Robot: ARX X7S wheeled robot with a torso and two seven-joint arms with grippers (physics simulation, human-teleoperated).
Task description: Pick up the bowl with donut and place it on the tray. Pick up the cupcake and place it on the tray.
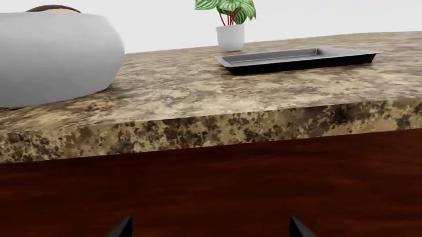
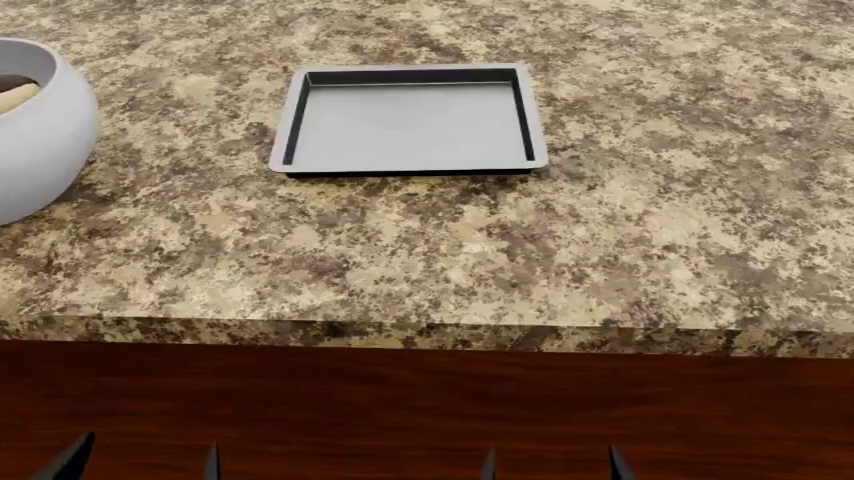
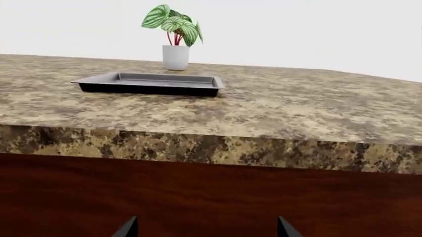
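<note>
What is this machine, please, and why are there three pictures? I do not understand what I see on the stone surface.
It is a simulated robot with two arms. One picture comes from its head, looking down; the other two from cameras near each arm's jaws. On the counter lie an empty grey tray and, at the robot's left, a big white bowl with a donut inside. A potted plant stands behind the tray. No cupcake is visible. Both the left gripper and right gripper are open, below counter level, holding nothing.
</note>
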